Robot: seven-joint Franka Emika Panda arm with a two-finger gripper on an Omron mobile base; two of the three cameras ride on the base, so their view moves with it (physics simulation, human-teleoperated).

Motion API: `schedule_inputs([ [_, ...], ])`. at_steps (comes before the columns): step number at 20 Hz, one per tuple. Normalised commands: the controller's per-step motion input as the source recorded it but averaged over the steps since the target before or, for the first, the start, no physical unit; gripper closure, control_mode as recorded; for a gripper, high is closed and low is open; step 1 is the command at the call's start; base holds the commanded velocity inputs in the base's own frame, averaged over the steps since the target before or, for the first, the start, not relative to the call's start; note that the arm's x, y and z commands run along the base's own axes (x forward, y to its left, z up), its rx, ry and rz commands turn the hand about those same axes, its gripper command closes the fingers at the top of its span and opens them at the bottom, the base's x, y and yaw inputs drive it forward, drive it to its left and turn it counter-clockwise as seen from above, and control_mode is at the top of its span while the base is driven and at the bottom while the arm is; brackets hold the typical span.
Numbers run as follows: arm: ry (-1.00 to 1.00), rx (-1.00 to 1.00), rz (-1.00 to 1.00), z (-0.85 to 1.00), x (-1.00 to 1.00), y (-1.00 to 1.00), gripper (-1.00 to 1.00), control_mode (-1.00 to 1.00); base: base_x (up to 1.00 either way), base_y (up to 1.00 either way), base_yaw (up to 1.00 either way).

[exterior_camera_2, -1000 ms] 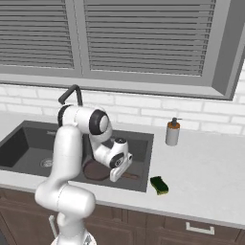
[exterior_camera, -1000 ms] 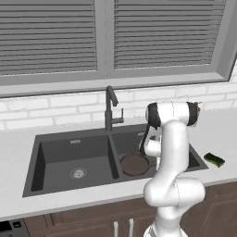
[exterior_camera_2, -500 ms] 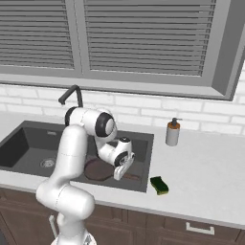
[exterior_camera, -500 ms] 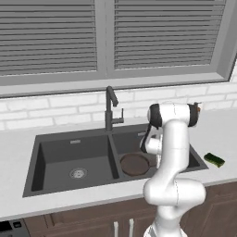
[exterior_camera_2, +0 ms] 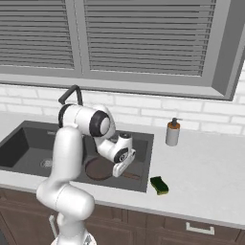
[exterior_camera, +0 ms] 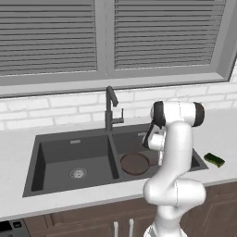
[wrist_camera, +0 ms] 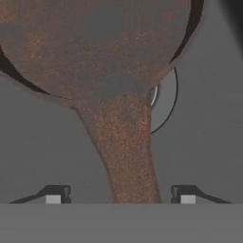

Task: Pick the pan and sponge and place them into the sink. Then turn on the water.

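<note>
A: Where is the pan [exterior_camera: 134, 163] found?
B: It is seen lying in the right basin of the sink [exterior_camera: 51, 159], its round drain partly covered by the pan in the hand view. The handle [wrist_camera: 126, 152] is seen running back toward the claw [wrist_camera: 120, 195].

A: And how is the claw held?
B: It is released; its fingertips [wrist_camera: 57, 194] are set apart on either side of the handle, with gaps visible on both sides.

A: Where is the sponge [exterior_camera_2: 159, 185] placed?
B: It is seen on the worktop [exterior_camera_2: 210, 177], just beside the sink's right edge. A soap bottle [exterior_camera_2: 172, 132] is stood farther back, and the faucet [exterior_camera: 110, 109] is mounted behind the divider.
</note>
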Motion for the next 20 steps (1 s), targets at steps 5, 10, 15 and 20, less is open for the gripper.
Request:
schedule_inputs([
  [5, 0.0, 0.0, -0.15, 1.0, -0.16, 0.0, -1.0, -1.0, 0.0, 0.0, 0.0],
  [10, -0.05, 0.0, -0.24, 0.95, -0.41, 0.0, -1.0, -1.0, 0.0, 0.0, 0.0],
  [15, -0.05, -0.04, -0.26, 0.84, -0.39, 0.0, -1.0, -1.0, 0.0, 0.0, 0.0],
  [20, 0.0, -0.11, -0.22, 0.79, -0.27, -0.03, -1.0, -1.0, 0.0, 0.0, 0.0],
])
